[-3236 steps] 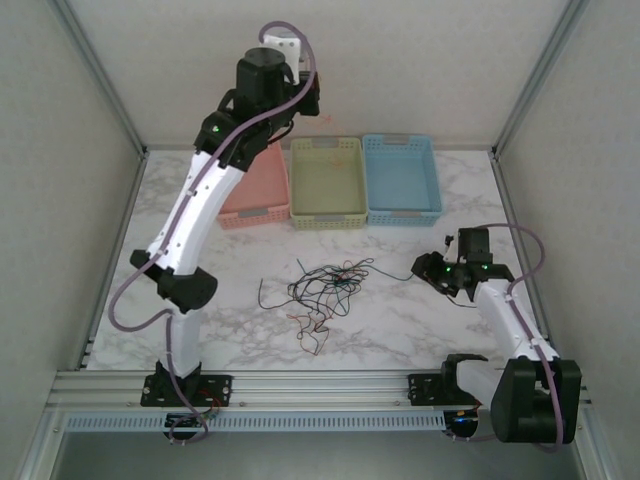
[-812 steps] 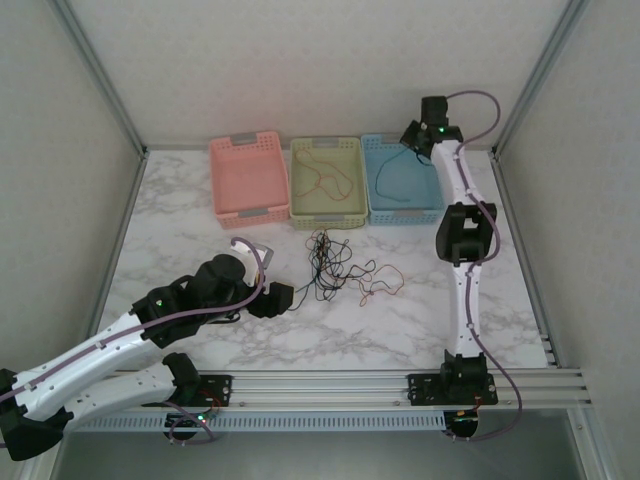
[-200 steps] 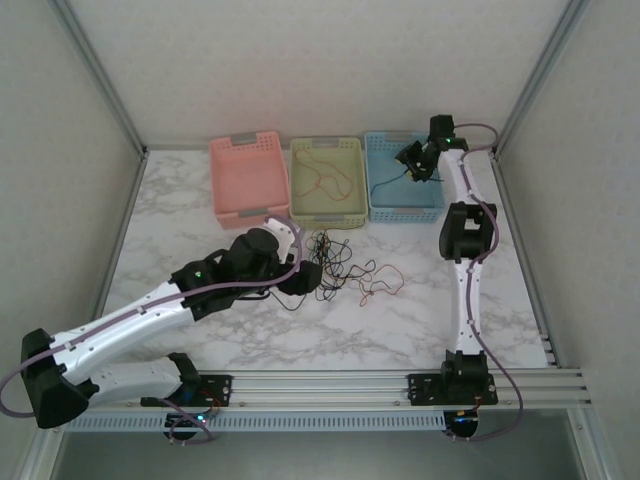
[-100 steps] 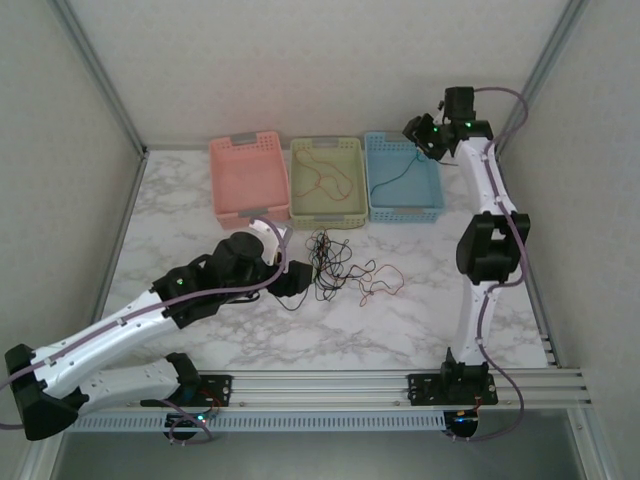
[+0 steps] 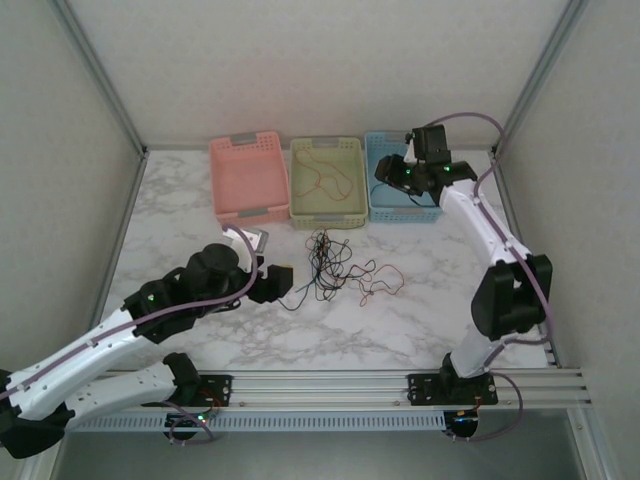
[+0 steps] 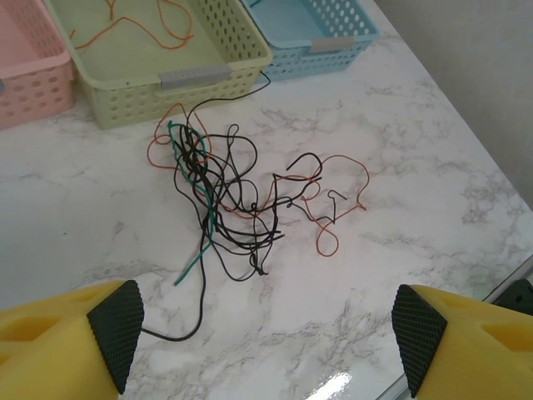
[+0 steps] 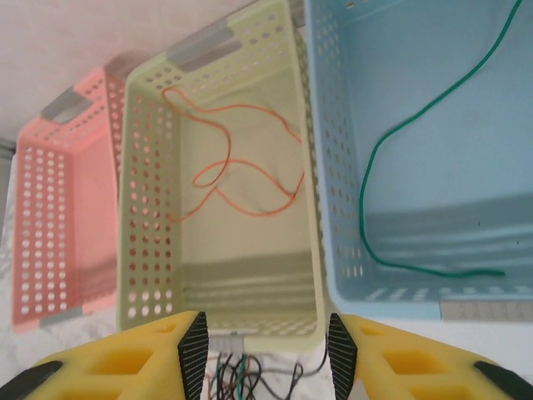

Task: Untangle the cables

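Marble table (image 5: 420, 320) spans the scene, with three baskets in a row at its far side: pink (image 5: 245, 212) on the left, yellow-green (image 5: 327, 218) in the middle, blue (image 7: 450, 167) on the right. The left gripper (image 6: 266, 333) hangs just left of the cables (image 6: 225, 200), its yellow fingers spread wide with nothing between them. The right gripper (image 7: 266, 354) hovers over the left part of the blue basket, jaws apart and empty. The cables lie in a loose tangle of black, orange and teal on the marble, just near of the yellow-green basket. One orange wire (image 7: 208, 173) lies in that basket; one green wire (image 7: 364, 208) lies in the blue.
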Controlling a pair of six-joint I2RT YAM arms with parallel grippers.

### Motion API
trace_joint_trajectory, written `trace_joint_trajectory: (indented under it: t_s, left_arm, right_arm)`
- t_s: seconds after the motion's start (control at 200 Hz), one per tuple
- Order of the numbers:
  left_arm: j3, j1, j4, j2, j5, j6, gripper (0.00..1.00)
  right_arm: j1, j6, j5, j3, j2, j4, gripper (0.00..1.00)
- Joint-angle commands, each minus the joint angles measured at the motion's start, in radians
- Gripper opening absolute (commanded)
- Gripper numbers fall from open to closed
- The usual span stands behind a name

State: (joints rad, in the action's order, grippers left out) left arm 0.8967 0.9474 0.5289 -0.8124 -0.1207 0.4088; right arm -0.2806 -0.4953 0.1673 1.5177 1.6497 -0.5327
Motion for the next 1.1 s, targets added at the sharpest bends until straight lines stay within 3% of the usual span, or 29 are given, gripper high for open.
trace_joint_trajectory:
  t_s: [0.0, 0.185, 0.37, 0.781, 1.091]
  left_arm:
    - [-0.020, 0.003, 0.059, 0.051, -0.045, 0.047, 0.81]
    - [-0.042, 0.004, 0.102, 0.102, -0.081, 0.090, 0.81]
    - [-0.060, 0.004, 0.126, 0.109, -0.126, 0.120, 0.81]
    - [-0.074, 0.002, 0.124, 0.097, -0.138, 0.120, 0.82]
    - [-0.078, 0.002, 0.116, 0.089, -0.134, 0.111, 0.82]
  right_arm:
    - [-0.030, 0.049, -0.041, -0.102, -0.135, 0.044, 0.45]
    - [-0.042, 0.082, -0.048, -0.274, -0.303, -0.005, 0.43]
    - [-0.042, 0.108, -0.025, -0.385, -0.360, -0.074, 0.41]
    - [-0.042, 0.109, -0.089, -0.556, -0.204, -0.142, 0.40]
    - [-0.042, 0.122, -0.158, -0.537, -0.050, -0.122, 0.44]
